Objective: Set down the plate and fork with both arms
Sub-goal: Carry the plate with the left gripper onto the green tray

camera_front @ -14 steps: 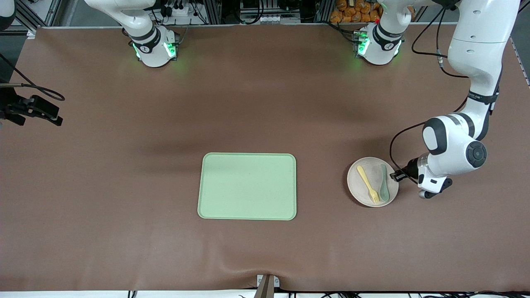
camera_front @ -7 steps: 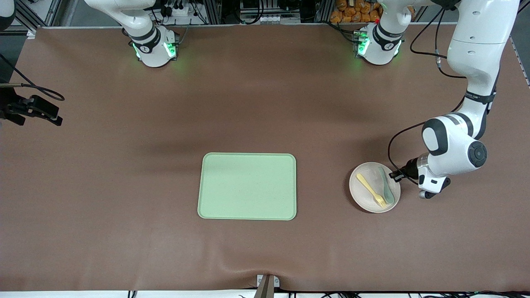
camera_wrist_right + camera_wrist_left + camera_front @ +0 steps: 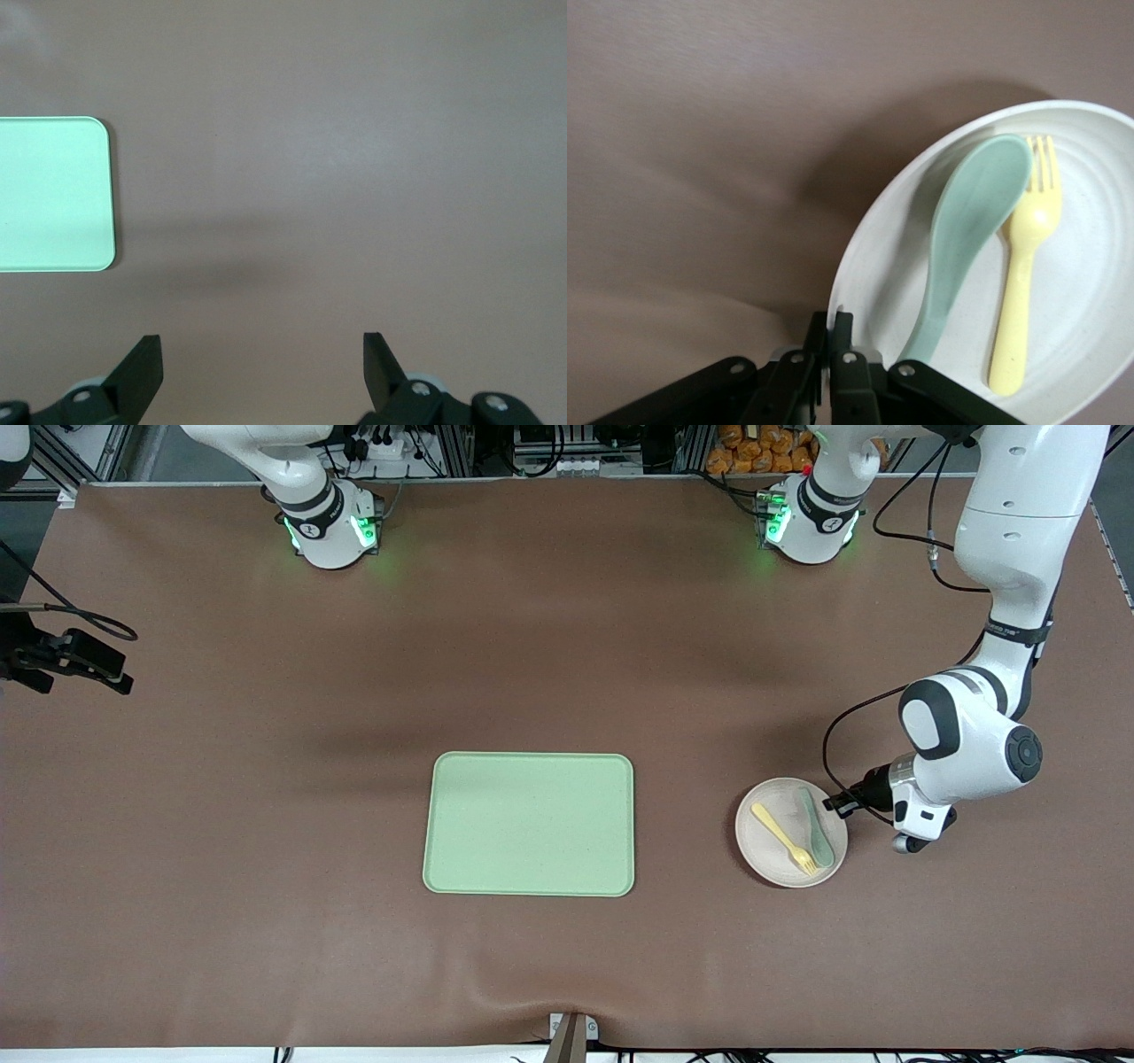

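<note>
The speckled off-white plate [image 3: 769,845] is near the left arm's end of the table, beside the tray. The pale yellow fork [image 3: 783,837] and a teal-green spoon [image 3: 816,828] lie on it. My left gripper [image 3: 838,804] is shut on the plate's rim while the plate still sits on the table, with its shadow beneath. In the left wrist view the left gripper [image 3: 835,323] pinches the plate's edge [image 3: 1090,266], with the spoon [image 3: 966,221] and fork [image 3: 1023,266] side by side. My right gripper [image 3: 261,350] is open and empty, waiting high over bare table at the right arm's end.
The pale green rectangular tray [image 3: 529,824] lies at the table's middle, empty; its corner shows in the right wrist view [image 3: 53,195]. The brown mat [image 3: 266,824] covers the table. A black cable loops beside the left wrist.
My left gripper has closed on the rim of the plate, with fork and spoon on it. The right arm has not moved.
</note>
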`<state>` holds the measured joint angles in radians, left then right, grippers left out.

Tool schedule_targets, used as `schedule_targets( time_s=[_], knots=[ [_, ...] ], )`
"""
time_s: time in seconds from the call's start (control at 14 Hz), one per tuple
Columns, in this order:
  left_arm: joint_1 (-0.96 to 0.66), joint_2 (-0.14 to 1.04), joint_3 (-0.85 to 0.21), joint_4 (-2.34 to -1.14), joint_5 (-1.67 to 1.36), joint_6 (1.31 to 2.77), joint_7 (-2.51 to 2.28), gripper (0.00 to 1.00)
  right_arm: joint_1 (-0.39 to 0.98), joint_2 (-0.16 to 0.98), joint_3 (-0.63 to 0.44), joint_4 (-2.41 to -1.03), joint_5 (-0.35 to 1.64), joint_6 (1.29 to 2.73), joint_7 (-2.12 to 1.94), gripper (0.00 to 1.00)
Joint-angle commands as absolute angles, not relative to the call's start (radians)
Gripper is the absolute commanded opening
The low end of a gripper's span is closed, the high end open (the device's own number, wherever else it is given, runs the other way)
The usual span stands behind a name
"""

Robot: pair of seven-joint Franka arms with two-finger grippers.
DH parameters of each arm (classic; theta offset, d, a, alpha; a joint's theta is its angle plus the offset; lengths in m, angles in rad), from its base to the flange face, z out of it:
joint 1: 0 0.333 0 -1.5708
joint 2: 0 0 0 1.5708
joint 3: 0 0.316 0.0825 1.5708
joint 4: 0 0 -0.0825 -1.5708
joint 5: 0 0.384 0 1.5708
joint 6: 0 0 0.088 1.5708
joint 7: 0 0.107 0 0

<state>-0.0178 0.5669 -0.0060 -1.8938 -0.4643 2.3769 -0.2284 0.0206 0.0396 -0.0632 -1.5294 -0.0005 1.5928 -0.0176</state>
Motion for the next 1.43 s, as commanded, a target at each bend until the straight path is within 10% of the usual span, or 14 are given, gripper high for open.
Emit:
schedule_targets(
  time_s=[0.0,1.36],
  knots=[
    [-0.023,0.568,-0.029,-1.868,-0.506,2.387,-0.215,0.00,-0.009,0.048,-0.046,-1.513,0.015,1.580,-0.029,1.00],
    [-0.279,0.681,-0.161,-1.528,-0.486,2.384,-0.376,0.00,-0.012,0.048,-0.046,-1.513,0.020,1.580,-0.031,1.00]
  ],
)
